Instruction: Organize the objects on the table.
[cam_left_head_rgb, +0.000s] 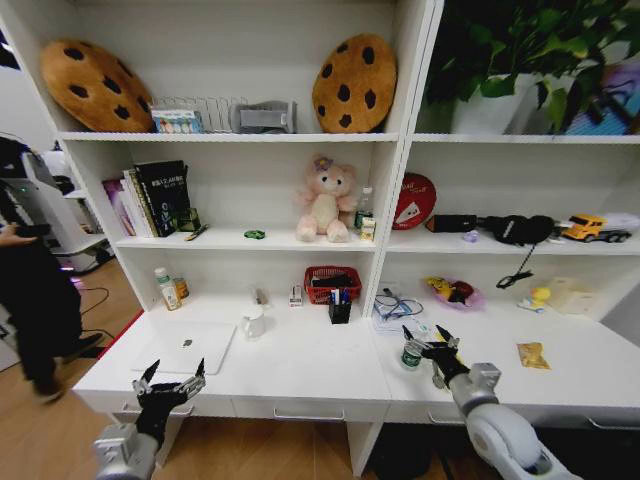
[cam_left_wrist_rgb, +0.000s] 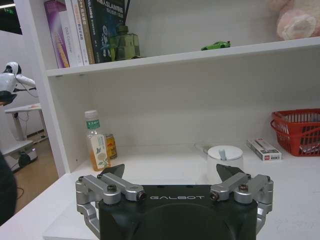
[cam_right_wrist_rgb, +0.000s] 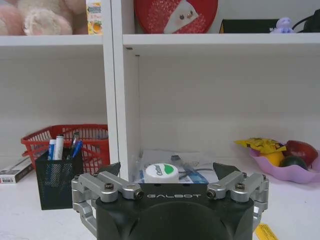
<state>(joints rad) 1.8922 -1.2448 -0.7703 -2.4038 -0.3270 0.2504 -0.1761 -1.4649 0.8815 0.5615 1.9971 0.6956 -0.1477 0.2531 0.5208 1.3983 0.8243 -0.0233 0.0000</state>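
Hovering over the front edge of the white table (cam_left_head_rgb: 300, 375), at the lower left of the head view, the left gripper (cam_left_head_rgb: 171, 384) has its jaws spread wide with nothing between them. Just beyond it, toward the shelves, the slim silver laptop (cam_left_head_rgb: 186, 347) lies flat and closed on the table top. In the left wrist view the left gripper (cam_left_wrist_rgb: 170, 176) points toward a white mug (cam_left_wrist_rgb: 224, 161) with a lid, a drink bottle (cam_left_wrist_rgb: 96, 145) with a white cap standing in the back corner, and part of a red basket (cam_left_wrist_rgb: 300, 131) at the right edge. At the lower right of the head view, the right gripper (cam_left_head_rgb: 423, 343) also has its jaws released, and they stand on either side of a small bottle (cam_left_head_rgb: 411, 355) with a white cap and green label, without closing on it. The right wrist view shows that small bottle (cam_right_wrist_rgb: 161, 172) centred between the open jaws of the right gripper (cam_right_wrist_rgb: 167, 172). A black mesh pen cup (cam_left_head_rgb: 340, 309) holding blue and black pens (cam_right_wrist_rgb: 76, 148) stands near the middle of the table, in front of the red basket. A tiny green object (cam_left_head_rgb: 254, 234) sits on the shelf above, left of the pink plush toy (cam_left_head_rgb: 326, 200).
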